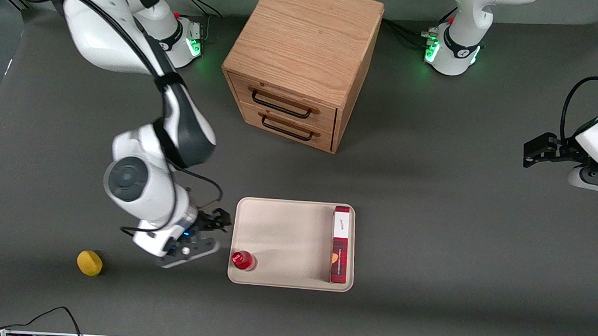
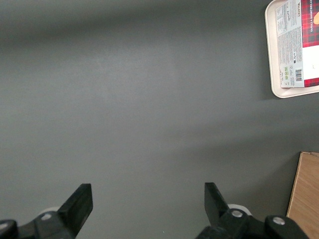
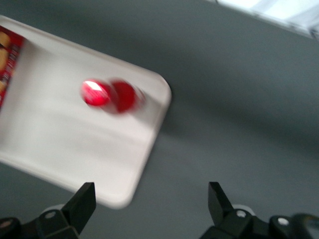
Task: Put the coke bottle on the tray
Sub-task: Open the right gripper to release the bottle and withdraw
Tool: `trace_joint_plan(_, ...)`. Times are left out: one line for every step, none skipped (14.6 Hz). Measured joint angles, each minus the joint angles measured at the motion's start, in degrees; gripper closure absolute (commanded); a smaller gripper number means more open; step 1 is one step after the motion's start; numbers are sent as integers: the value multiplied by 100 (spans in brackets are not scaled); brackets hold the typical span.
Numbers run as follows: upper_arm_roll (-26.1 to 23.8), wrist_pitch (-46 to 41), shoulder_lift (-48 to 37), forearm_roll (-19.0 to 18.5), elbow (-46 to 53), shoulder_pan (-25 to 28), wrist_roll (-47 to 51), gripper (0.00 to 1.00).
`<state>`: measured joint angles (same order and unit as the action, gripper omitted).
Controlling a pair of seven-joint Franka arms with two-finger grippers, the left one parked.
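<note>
Looked pretty much done — coke bottle [image 1: 243,260] stood upright on the tray [image 1: 285,239], in the corner nearest the front camera, toward the working arm's end. Gripper [image 1: 218,223] hovered just beside the tray, fingers spread wide, holding nothing — only backing off left, probably.

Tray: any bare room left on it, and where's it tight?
The tray is bare between the coke bottle, upright in its near corner by the open gripper, and the plaid box along the parked-arm edge. Tight spots: that corner and the box edge. The lemon lies on the table.
</note>
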<state>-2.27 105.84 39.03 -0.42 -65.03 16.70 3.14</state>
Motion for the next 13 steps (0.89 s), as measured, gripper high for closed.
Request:
trace_joint_plan(-20,-410,-279,3,-89,-255,11,0)
trace_joint_plan(-68,-725,-616,7,-255,-548,11,0)
trace_joint_plan(-109,-965,-998,10,-489,-813,11,0)
trace_joint_plan(-131,-1102,-1405,10,-777,-1027,10,0)
trace_joint_plan(-138,-1184,-1836,9,-1099,-1209,10,0)
trace_joint_plan(-145,-1265,-2265,10,-1414,-1380,9,0)
trace_joint_plan(-150,-1365,-2659,10,-1671,-1527,0,0)
trace_joint_plan(-154,-1475,-2959,10,-1841,-1620,-2,0)
trace_joint_plan(-157,-1529,-3193,10,-1966,-1670,-2,0)
trace_joint_plan(-159,-1561,-3346,10,-2056,-1685,0,0)
trace_joint_plan(-160,-1568,-3428,10,-2122,-1686,3,0)
trace_joint_plan(-161,-1568,-3442,10,-2155,-1686,4,0)
trace_joint_plan(-162,-1565,-3434,10,-2185,-1687,4,0)
